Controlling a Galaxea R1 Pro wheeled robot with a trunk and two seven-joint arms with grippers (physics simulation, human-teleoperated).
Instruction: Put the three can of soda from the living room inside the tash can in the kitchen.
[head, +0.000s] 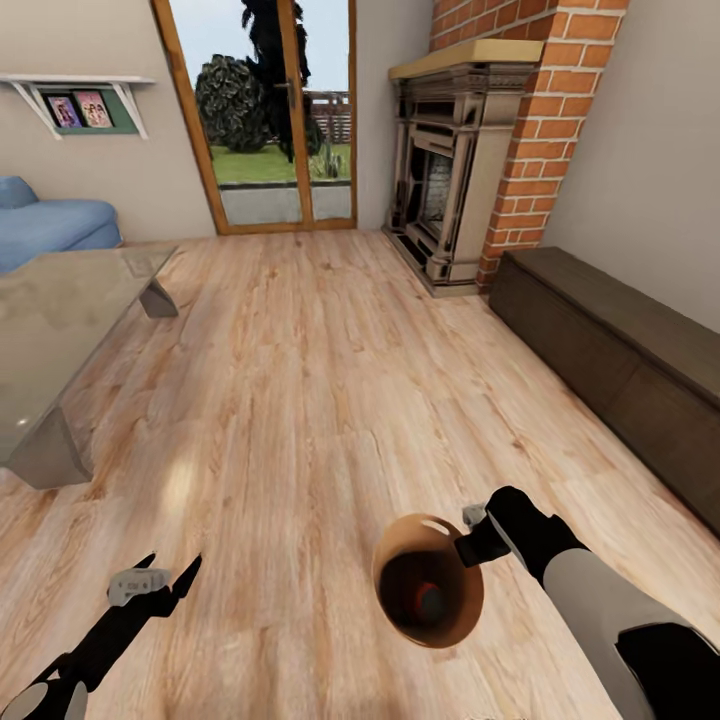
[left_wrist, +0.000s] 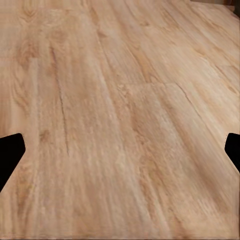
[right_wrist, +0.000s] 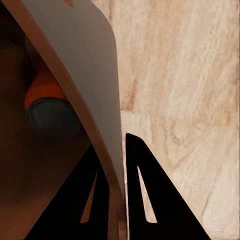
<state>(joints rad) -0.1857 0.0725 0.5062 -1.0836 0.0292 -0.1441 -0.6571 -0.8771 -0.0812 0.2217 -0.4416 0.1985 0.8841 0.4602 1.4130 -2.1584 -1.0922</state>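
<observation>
The right end effector (head: 468, 545) grips the tash can (head: 428, 592) by its rim, an orange can of soda (right_wrist: 46, 100) inside; it should stay upright. The left end effector (head: 170, 580) is open, empty.

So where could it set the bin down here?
The wood floor is bare between the glass coffee table and the dark low cabinet, up to the fireplace. The right gripper holds the bin by its rim, an orange can inside.
</observation>
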